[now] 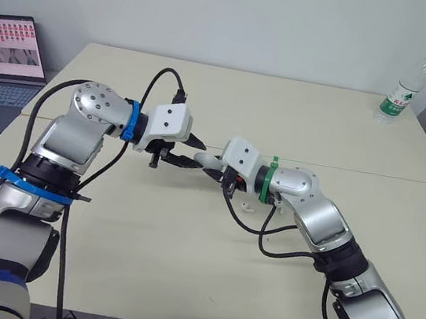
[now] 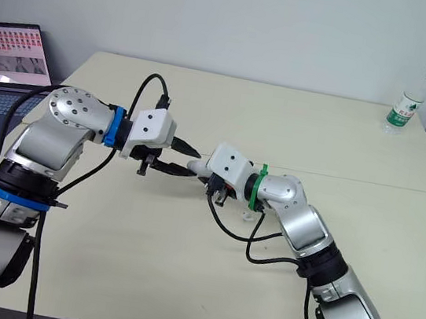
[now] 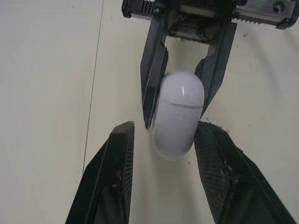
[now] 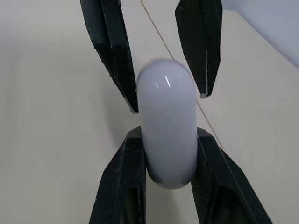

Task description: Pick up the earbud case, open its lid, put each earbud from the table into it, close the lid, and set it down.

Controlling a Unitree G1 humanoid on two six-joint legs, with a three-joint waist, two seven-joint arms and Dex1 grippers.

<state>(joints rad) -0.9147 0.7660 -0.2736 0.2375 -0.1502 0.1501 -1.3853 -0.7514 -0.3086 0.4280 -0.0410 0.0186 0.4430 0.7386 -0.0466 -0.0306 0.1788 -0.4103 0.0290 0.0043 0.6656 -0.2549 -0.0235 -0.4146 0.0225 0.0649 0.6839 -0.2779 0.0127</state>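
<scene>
Earbud case [image 4: 166, 107] is sitting over mid-table [image 1: 322, 119], lid shut, my right gripper [image 4: 168, 136] clamping it. My left gripper [image 3: 164, 130] is partly open, fingers flanking the case's free end. I'm seeing an earbud [image 1: 247, 207] lying under my right wrist; bottle [image 1: 404, 87] and laptop [image 1: 6, 51] are well apart.

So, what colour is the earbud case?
Glossy white; the earbud case shows best in the right wrist view.

The earbud case [image 3: 177, 112] is a glossy white pill shape. Its lid is shut, and a thin seam crosses it near one rounded end. It hangs lengthwise above the surface, pinched on both sides between the fingers of the right gripper [image 4: 168, 134]. One small white earbud [image 1: 247, 207] lies on the surface, at about 5 o'clock from the case.
</scene>
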